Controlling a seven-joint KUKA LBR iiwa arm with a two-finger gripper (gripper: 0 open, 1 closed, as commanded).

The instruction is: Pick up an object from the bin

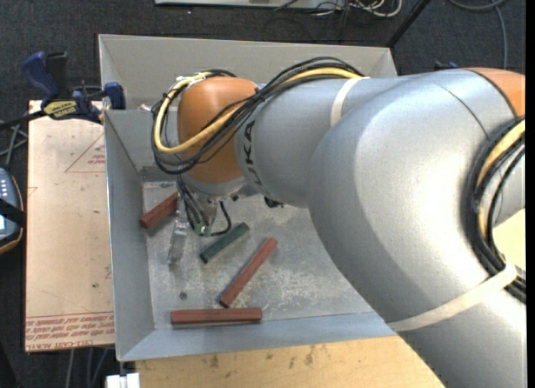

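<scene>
The pincer [191,221] hangs low at the bin's [125,236] left, between a brown stick [159,211] and a dark green stick [224,242]; its opening cannot be told.

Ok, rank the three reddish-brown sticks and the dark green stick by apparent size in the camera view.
1. Brown stick by the near wall, nearly matched by
2. the diagonal brown stick.
3. Dark green stick.
4. Left brown stick, partly hidden by the arm, so unsure.
</scene>
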